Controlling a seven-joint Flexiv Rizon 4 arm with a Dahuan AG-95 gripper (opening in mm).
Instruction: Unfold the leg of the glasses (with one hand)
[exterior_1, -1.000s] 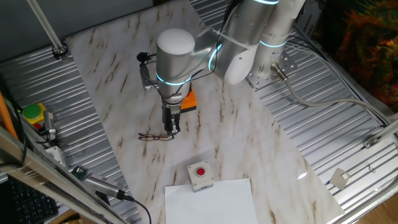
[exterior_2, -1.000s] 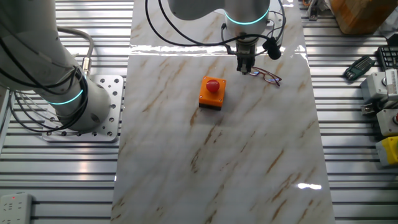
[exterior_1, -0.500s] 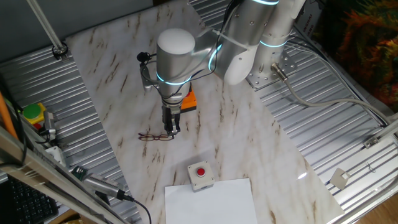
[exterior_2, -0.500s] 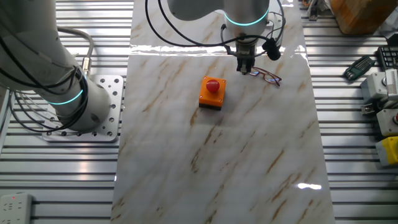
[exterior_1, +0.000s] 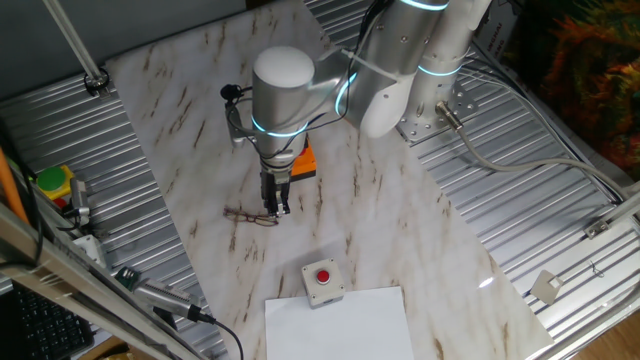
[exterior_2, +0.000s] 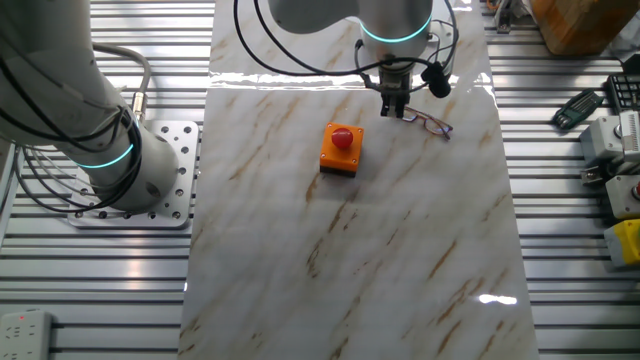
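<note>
The arm reaches down over the marble-patterned surface (exterior_1: 400, 230), and the tool (exterior_1: 276, 209) points straight down, its tips right at one end of the glasses (exterior_1: 250, 215). In the other fixed view the tool (exterior_2: 391, 113) sits at the top centre of the frame, with the glasses (exterior_2: 430, 123) trailing off to its right. The fingers (exterior_1: 272, 205) look drawn close together on the thin wire at that end, though the frame is too fine to tell whether they truly pinch it.

The glasses lie low on the surface, a thin dark wire shape. In the one fixed view their long axis runs roughly left to right, stretching from the tool toward the left of the frame. In the other fixed view it slants gently down to the right, away from the tool.

An orange button box (exterior_2: 341, 149) with a red button sits just left of and below the tool. In the one fixed view, a small grey box with a red button (exterior_1: 322, 279) rests lower down, touching the top edge of a white sheet (exterior_1: 340, 325).
</note>
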